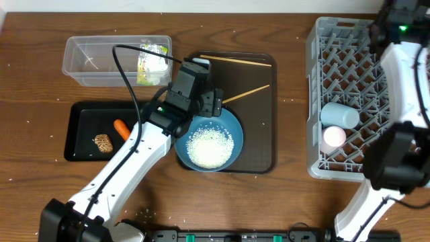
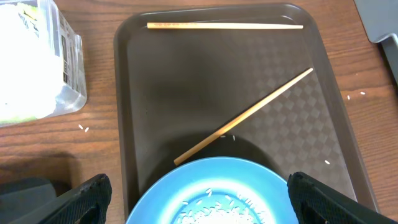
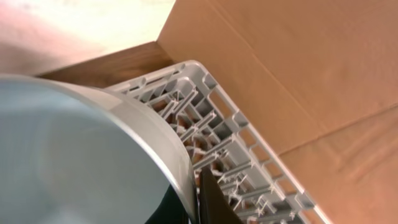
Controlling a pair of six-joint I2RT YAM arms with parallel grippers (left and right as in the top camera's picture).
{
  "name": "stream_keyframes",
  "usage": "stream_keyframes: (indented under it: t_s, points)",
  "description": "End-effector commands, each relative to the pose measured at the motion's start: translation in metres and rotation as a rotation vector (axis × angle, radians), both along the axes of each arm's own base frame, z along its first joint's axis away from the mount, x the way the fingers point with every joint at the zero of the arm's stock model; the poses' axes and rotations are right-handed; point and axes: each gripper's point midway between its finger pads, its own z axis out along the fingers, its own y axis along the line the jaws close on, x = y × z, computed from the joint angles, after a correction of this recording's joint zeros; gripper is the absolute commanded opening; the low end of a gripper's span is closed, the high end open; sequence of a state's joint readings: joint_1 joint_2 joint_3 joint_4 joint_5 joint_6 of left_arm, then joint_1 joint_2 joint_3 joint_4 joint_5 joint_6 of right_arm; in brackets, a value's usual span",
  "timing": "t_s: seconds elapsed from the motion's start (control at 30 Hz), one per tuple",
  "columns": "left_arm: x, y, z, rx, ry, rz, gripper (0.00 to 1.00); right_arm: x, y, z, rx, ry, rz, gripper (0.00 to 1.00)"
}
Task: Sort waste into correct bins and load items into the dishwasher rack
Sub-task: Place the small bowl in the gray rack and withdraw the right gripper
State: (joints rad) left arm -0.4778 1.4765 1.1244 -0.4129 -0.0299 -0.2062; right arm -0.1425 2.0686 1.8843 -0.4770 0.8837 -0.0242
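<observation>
Dishwasher rack (image 1: 313, 101), right of frame, holds two cups: one light blue cup (image 1: 339, 115), one pinkish-white cup (image 1: 334, 138). At centre, one brown serving tray (image 1: 265, 144) carries one large blue bowl (image 1: 233, 128) of rice (image 1: 209, 148) and two chopsticks (image 1: 242, 60). Left gripper (image 2: 199, 199) straddles that bowl, jaws wide. Right gripper (image 3: 189, 202), upper right, clamps one small light blue bowl (image 3: 74, 155) by its rim. One carrot (image 1: 121, 128) lies in the black tray (image 1: 77, 144), left.

Dishwasher rack (image 1: 342, 74): grey, open lattice grid. Large bowl (image 1: 232, 122): mid blue, holding white rice (image 1: 211, 149). Serving tray (image 2: 280, 106): dark brown, faint checker pattern. Carrot (image 1: 121, 128): orange. Food lump (image 1: 102, 142): brown. Small bowl (image 3: 74, 155): pale grey-blue.
</observation>
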Motion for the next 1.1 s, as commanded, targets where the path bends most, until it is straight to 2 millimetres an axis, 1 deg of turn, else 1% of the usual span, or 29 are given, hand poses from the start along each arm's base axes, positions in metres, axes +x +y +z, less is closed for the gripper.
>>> stream_keyframes:
  t_s: [0.0, 0.1, 0.23, 0.43, 0.5, 0.57, 0.73, 0.83, 0.9, 1.07]
  points:
    - [0.003, 0.003, 0.0, 0.007, -0.003, 0.01, 0.91, 0.008, 0.004, -0.006, -0.137, 0.183, 0.044, 0.01]
    - [0.003, 0.002, 0.0, 0.008, -0.002, 0.009, 0.91, 0.017, 0.01, -0.019, -0.162, 0.24, 0.079, 0.01]
    - [0.003, 0.003, 0.0, 0.008, -0.002, 0.01, 0.91, 0.023, 0.018, -0.037, -0.165, 0.281, 0.099, 0.01]
    - [0.003, 0.003, 0.0, 0.008, -0.002, 0.01, 0.91, 0.029, 0.039, -0.052, -0.179, 0.347, 0.147, 0.01]
    - [0.003, 0.003, 0.0, 0.008, -0.002, 0.01, 0.91, 0.027, 0.044, -0.054, -0.192, 0.369, 0.142, 0.01]
    - [0.002, 0.003, -0.001, 0.011, 0.004, 0.009, 0.91, 0.024, 0.045, -0.052, -0.213, 0.38, 0.118, 0.01]
    - [-0.001, 0.005, -0.004, 0.02, 0.022, 0.01, 0.91, 0.011, 0.037, -0.041, -0.272, 0.399, 0.025, 0.01]
    - [-0.002, 0.005, -0.004, 0.021, 0.023, 0.009, 0.91, 0.004, 0.034, -0.039, -0.295, 0.427, -0.01, 0.01]
    - [-0.001, 0.005, -0.004, 0.021, 0.023, 0.01, 0.91, -0.001, 0.034, -0.042, -0.295, 0.454, -0.017, 0.01]
    - [-0.001, 0.005, -0.004, 0.021, 0.023, 0.01, 0.91, -0.015, 0.039, -0.055, -0.256, 0.484, -0.03, 0.01]
